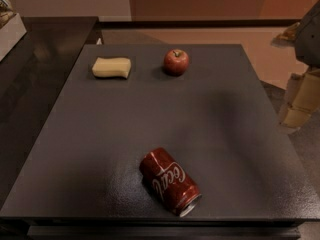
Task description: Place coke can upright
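Observation:
The coke can lies on its side near the front edge of the dark grey table, its silver end pointing to the front right and the white script facing up. My gripper hangs at the right edge of the view, beyond the table's right side, far from the can and holding nothing that I can see. Part of the grey arm shows above it.
A red apple sits at the back centre of the table. A pale yellow sponge lies at the back left. A black counter adjoins the table on the left, with a white box on it.

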`<state>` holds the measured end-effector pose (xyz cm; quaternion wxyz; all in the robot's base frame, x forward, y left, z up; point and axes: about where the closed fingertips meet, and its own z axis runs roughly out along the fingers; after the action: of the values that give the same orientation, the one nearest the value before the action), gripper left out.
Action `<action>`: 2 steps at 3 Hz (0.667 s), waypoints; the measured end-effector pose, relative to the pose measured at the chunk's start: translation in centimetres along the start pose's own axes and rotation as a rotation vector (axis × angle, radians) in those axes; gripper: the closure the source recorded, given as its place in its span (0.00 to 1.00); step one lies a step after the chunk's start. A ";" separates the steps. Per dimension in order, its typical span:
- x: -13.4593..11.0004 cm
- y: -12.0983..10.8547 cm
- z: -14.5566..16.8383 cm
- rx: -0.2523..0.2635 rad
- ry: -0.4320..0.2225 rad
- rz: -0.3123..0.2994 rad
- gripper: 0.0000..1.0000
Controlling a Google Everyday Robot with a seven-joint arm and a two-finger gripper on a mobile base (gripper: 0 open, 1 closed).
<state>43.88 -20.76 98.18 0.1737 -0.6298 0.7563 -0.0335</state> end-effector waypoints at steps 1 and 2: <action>-2.9 0.4 0.1 -0.015 -0.056 -0.193 0.00; -6.0 0.8 0.7 -0.035 -0.110 -0.394 0.00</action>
<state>44.16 -14.72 98.66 0.1939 -0.7693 0.6084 -0.0191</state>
